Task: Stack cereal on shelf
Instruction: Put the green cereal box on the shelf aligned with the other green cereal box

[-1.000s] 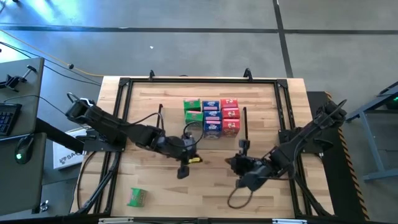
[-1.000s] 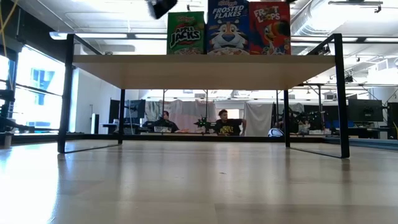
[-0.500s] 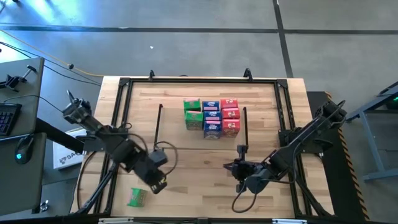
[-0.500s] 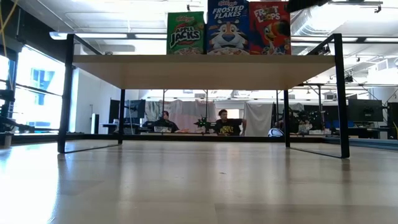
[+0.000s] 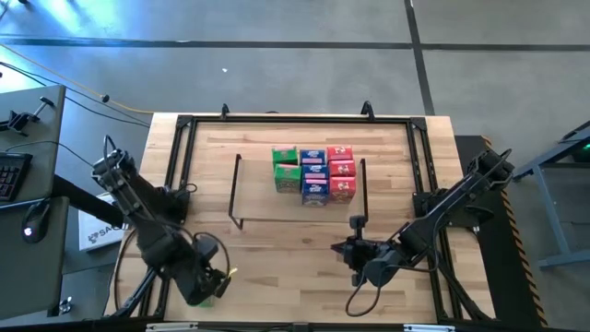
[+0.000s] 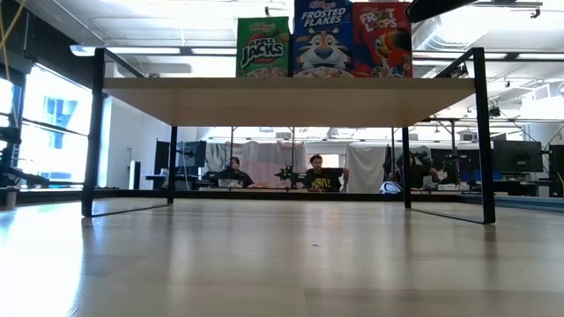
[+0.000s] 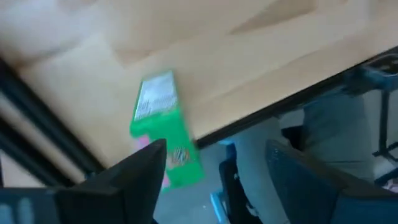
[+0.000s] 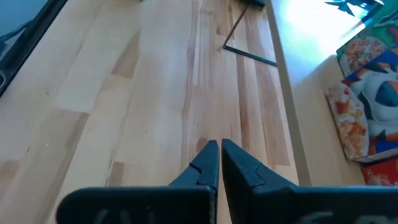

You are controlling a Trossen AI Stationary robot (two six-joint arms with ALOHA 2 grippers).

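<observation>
Fingers of the left gripper [image 7: 211,171] are spread wide, dark and blocky, hovering over a loose green cereal box [image 7: 163,127] that lies flat near the bench's front-left corner; one finger overlaps the box, though contact cannot be told. Right gripper [image 8: 219,163] fingers are pressed together, holding nothing, over bare pale wood planks. Eight glossy printed boxes [image 5: 314,172] stand on the shelf [image 6: 282,88], a light wood slab on thin black metal legs.

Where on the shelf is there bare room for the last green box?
The shelf is bare at its left end, beside the green boxes. Its right half is packed with boxes. The left gripper is over the loose green box at the table's front-left corner.
</observation>
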